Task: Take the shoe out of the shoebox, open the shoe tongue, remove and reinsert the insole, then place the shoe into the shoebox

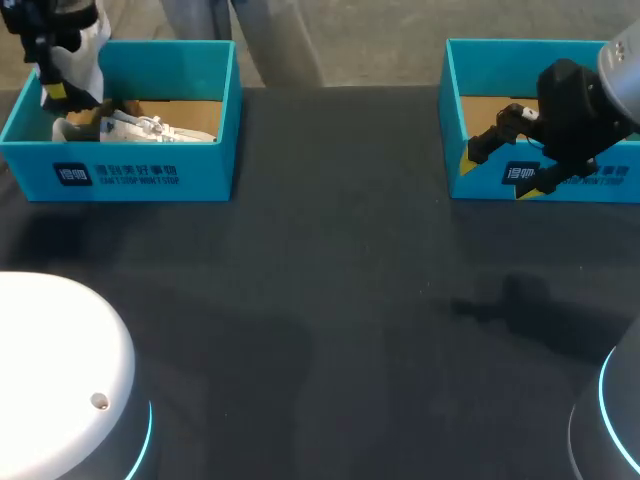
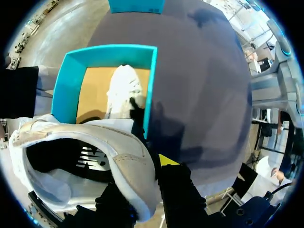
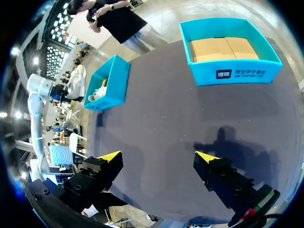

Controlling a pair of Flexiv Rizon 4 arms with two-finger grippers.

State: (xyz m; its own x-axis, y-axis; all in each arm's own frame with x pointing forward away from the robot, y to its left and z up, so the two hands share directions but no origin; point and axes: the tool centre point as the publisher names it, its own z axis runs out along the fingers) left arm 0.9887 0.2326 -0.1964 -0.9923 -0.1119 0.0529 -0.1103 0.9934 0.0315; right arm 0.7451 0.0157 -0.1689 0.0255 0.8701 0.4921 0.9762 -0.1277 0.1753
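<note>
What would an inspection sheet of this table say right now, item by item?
Surface: dark matte table, no spills seen.
Job's things: white low-top sneaker held up out of the left teal cardboard shoebox; a second white sneaker lies inside that box; the right teal cardboard shoebox shows only its brown floor.
Clutter: nothing seen.
Hands: left hand shut on the held sneaker's heel collar; right hand open, above bare table in front of the right box.
Cables: nothing seen.
Surroundings: nothing seen reaching over the table.
</note>
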